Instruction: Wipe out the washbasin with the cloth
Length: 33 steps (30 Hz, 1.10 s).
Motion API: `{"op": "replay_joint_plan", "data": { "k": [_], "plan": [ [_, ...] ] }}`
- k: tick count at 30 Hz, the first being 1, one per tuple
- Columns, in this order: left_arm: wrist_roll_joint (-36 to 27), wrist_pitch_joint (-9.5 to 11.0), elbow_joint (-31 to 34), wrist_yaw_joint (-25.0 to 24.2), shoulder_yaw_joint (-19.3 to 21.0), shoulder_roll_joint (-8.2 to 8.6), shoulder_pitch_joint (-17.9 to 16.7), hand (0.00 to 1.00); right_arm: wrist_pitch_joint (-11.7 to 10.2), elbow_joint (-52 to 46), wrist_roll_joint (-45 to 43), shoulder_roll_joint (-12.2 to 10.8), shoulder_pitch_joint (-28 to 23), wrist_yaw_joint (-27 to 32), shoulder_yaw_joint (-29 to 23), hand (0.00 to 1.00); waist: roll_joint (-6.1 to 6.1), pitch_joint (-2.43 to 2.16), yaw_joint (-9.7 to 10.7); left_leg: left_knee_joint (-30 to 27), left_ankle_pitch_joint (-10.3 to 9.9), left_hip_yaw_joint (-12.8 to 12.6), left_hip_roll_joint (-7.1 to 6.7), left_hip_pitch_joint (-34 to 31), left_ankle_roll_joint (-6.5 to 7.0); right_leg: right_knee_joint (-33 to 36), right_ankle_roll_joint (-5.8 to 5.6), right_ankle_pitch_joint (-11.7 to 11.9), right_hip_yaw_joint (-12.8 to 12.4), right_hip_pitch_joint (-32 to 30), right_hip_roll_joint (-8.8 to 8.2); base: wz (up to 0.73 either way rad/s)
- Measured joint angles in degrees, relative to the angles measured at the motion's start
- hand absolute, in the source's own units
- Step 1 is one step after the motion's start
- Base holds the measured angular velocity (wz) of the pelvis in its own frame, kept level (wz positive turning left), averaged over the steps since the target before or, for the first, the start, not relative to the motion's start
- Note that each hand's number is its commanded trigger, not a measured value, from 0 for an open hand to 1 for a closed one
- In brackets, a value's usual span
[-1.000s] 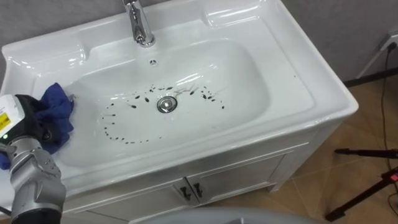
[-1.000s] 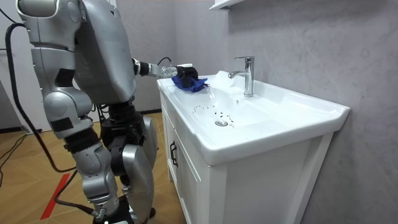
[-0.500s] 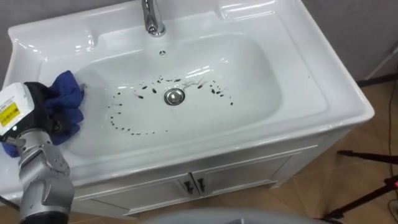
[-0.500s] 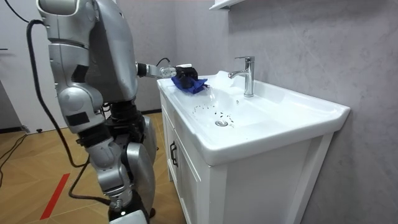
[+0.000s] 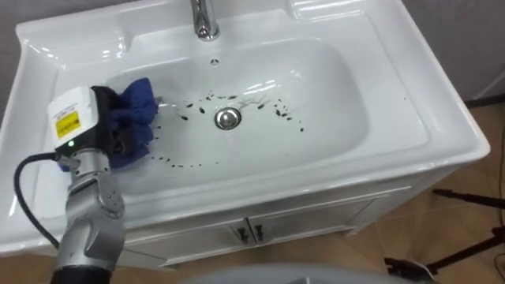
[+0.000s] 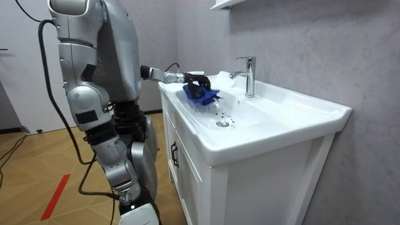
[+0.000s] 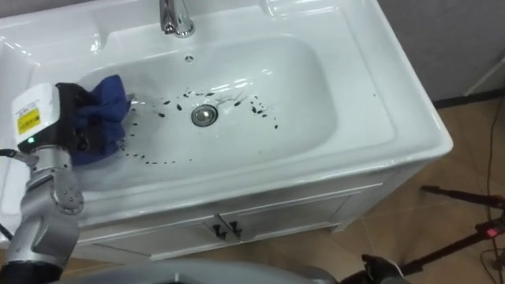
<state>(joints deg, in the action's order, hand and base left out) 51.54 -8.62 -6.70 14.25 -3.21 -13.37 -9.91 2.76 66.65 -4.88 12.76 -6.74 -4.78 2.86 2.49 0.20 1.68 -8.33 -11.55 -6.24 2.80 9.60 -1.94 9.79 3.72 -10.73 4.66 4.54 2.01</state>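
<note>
- The left hand (image 5: 110, 130) reaches into the left end of the white basin (image 5: 347, 118), with its dark fingers curled into a bunched blue cloth (image 5: 136, 106).
- The cloth lies pressed on the basin's sloping left wall, just beside the nearest dark specks (image 5: 177, 164).
- The cloth looks soft, light and limp. It should fold and drag rather than slide as one piece, so a full handful held in the middle, as here, suits it better than a corner pinch.
- The specks run in a loose ring round the drain (image 5: 228, 118), thickest behind it and on its right. By my reading almost all the wiping is yet to be done.
- The glazed surface looks smooth and slippery, so the cloth will likely need downward pressure to lift the marks.
- The chrome faucet (image 5: 205, 20) stands behind the drain, clear of the hand.
- Below are the cabinet doors (image 5: 248, 231); a dark stand leg (image 5: 465, 197) lies on the floor at the right.
</note>
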Motion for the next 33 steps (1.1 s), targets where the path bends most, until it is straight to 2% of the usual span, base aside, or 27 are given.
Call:
{"op": "replay_joint_plan", "data": {
  "k": [1, 4, 7, 9, 13, 20, 24, 26, 30, 33],
  "plan": [
    [0.5, 1.0, 0.0, -0.2, -0.7, 0.0, 0.0, 1.0, -0.5, 0.0, 0.0, -0.3, 0.0, -0.1, 0.0, 0.0, -0.21, 0.04, 0.5, 0.0, 0.0, -0.3, 0.1, 0.0, 0.0, 0.0, 0.11, 0.1, -0.1, -0.1, 0.07, -0.16],
    [0.7, 2.4, 0.0, -0.3, -1.7, 0.13, 0.0, 1.0, -1.0, 0.0, 0.2, -0.9, 0.1, -0.2, 0.0, 0.0, -0.61, 0.09, 0.9, 0.0, 0.0, -1.8, 0.43, 0.0, 0.0, 0.1, 0.37, 0.2, -1.1, -0.5, 0.43, -0.24],
    [0.7, 3.7, 0.0, -0.3, -2.6, 0.58, 0.0, 1.0, -1.9, 0.0, 0.3, -1.4, 0.3, -0.3, 0.4, 0.0, -1.2, 0.38, 1.7, 0.0, 0.0, -3.0, 0.8, 0.1, -0.01, 0.7, 0.6, 0.4, -1.8, -0.7, 0.81, -0.21],
    [0.7, 4.7, -0.1, -0.3, -3.8, 1.22, 0.1, 1.0, -2.1, 0.0, 0.2, -1.5, 0.5, -0.8, 0.4, 0.0, -1.48, 0.53, 2.0, 0.0, -0.1, -3.2, 0.89, 0.2, -0.05, 0.8, 0.61, 0.4, -2.4, -0.7, 0.97, -0.12],
    [0.7, 6.2, -1.5, -0.3, -5.5, 1.28, 0.1, 1.0, -2.1, 0.0, 0.3, -1.6, 0.8, -1.7, 0.4, 0.0, -1.63, 0.61, 2.7, 0.0, -0.1, -3.4, 0.88, 0.6, -0.07, 0.8, 0.63, 0.4, -2.9, -0.8, 1.05, -0.05],
    [3.4, 6.3, -4.9, -0.3, -6.2, 1.37, 0.1, 1.0, -1.8, 0.1, 0.6, -1.6, 0.7, -2.4, 0.4, 0.0, -1.89, 0.41, 2.7, 0.1, -0.1, -4.7, 0.88, 0.8, -0.06, 0.8, 0.67, 0.4, -3.2, -0.9, 1.02, -0.01],
    [9.0, 4.7, -9.4, -0.3, -5.7, 0.98, 0.2, 1.0, -1.3, 0.1, 0.1, -1.6, 0.5, -2.4, 0.3, 0.0, -1.78, -0.28, 2.3, 0.1, -0.1, -4.8, 0.85, 0.9, -0.06, 0.8, 0.68, 0.5, -3.3, -1.2, 1.12, -0.05],
    [9.4, 4.4, -11.8, -0.6, -4.8, 0.76, 0.6, 1.0, -1.1, 0.1, 0.1, -1.4, 0.4, -2.3, 0.3, 0.0, -1.43, -0.64, 2.4, 0.1, -0.1, -4.7, 0.85, 1.1, -0.06, 0.9, 0.7, 0.5, -3.4, -1.1, 1.13, -0.06],
    [9.3, 4.4, -17.3, 1.5, -1.8, 0.76, 1.1, 1.0, -0.3, 0.1, -1.7, -1.1, 0.2, -2.0, -0.1, 0.0, -1.26, -0.72, 2.5, 0.1, -0.1, -4.9, 0.9, 2.2, -0.06, 0.9, 0.76, 0.5, -4.5, -0.4, 1.42, -0.15],
    [9.3, 4.1, -19.5, 3.1, -1.3, 0.78, 1.7, 1.0, 0.2, 0.0, -2.5, -0.9, -0.2, -1.6, -0.3, 0.0, -0.93, -0.71, 2.6, 0.1, -0.1, -5.0, 0.94, 2.4, -0.06, 1.1, 0.8, 0.5, -4.9, -0.4, 1.52, -0.09]
  ]
}}
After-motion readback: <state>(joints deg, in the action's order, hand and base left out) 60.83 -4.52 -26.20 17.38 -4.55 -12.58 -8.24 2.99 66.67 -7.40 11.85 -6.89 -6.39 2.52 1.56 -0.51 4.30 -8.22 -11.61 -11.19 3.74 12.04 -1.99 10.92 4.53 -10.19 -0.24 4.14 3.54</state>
